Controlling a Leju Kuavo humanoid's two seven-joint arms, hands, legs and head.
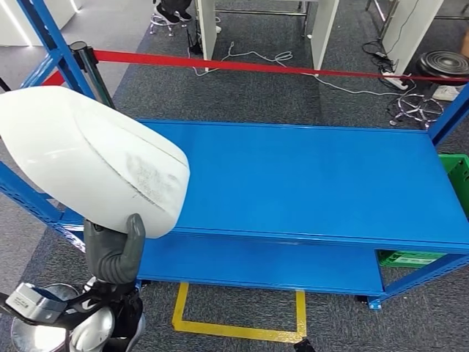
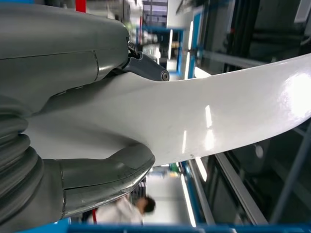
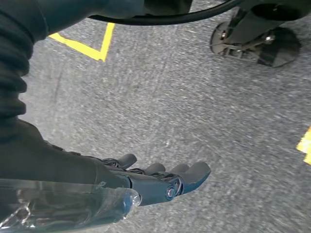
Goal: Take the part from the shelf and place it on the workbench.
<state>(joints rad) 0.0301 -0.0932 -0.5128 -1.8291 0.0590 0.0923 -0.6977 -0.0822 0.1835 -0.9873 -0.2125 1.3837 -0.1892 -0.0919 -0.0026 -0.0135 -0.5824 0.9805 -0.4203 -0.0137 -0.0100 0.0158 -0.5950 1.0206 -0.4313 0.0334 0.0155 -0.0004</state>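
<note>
White scuffed part (image 1: 83, 158) in left hand (image 1: 113, 253)

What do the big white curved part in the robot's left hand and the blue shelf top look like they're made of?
The big white curved part, gripped by the left hand, looks like glossy moulded plastic or painted shell: light glints on it, with a dull scuffed patch. The blue shelf top looks like painted sheet metal: flat, even colour, folded front edge.
</note>
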